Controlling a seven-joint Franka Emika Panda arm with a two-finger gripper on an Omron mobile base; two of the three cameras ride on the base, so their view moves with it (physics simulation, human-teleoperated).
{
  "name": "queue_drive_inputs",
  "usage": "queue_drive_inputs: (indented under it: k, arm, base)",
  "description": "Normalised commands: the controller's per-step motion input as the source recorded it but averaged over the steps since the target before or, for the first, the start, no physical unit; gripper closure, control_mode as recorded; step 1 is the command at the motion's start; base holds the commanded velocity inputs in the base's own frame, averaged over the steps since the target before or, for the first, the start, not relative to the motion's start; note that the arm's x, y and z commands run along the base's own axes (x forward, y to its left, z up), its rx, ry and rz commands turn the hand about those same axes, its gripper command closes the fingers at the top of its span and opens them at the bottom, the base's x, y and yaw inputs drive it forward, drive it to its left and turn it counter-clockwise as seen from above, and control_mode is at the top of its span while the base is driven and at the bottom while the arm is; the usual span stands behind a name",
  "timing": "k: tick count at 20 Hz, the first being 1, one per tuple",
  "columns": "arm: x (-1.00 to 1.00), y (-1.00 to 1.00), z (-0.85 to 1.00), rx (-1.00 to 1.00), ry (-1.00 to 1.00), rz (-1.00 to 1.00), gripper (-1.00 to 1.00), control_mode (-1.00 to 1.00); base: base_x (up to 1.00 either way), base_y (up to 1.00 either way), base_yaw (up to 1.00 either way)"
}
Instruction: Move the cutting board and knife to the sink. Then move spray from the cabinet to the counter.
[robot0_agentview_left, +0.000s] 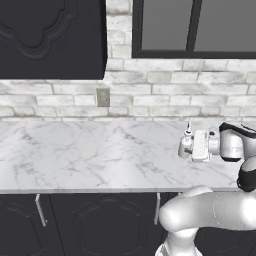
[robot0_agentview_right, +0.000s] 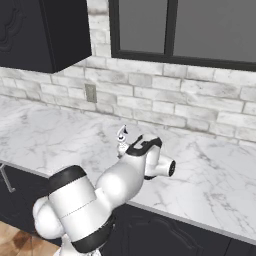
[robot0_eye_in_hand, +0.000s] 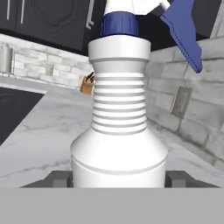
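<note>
In your hand view the spray (robot0_eye_in_hand: 119, 131) is cut off above its blue collar and below its shoulder, its body hiding the tool (robot0_eye_in_hand: 119, 179) except two dark tips; the right base view's arm hides its lower half.

A home kitchen is showing itself here: a marble counter (robot0_agentview_left: 90, 155) is running under dark carved cabinets (robot0_agentview_left: 50, 37), with a brick backsplash (robot0_agentview_left: 165, 95) and a window (robot0_agentview_right: 190, 30) sitting behind.
</note>
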Motion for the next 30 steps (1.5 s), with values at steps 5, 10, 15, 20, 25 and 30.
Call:
queue_drive_inputs:
  k: [5,10,15,20,25,30]
  arm:
    - [0.31,-0.14,-0.42,-0.01,0.00,0.04,1.00,-1.00]
    - [0.21,-0.09,-0.33,0.00,0.00,0.02,1.00,-1.00]
    - [0.15,-0.04,-0.32,0.00,0.00,0.00,1.00,-1.00]
    - [0.07,0.00,-0.18,0.00,0.00,0.00,1.00,-1.00]
    - [0.00,0.00,0.00,0.00,0.00,0.00,-1.00,-1.00]
    - [0.00,0.00,0.00,0.00,0.00,0.00,-1.00,-1.00]
  base:
    - [0.00,0.00,0.00]
    - [0.00,0.00,0.00]
    - [0.00,0.00,0.00]
    - [0.00,0.00,0.00]
    - [0.00,0.00,0.00]
    - [0.00,0.00,0.00]
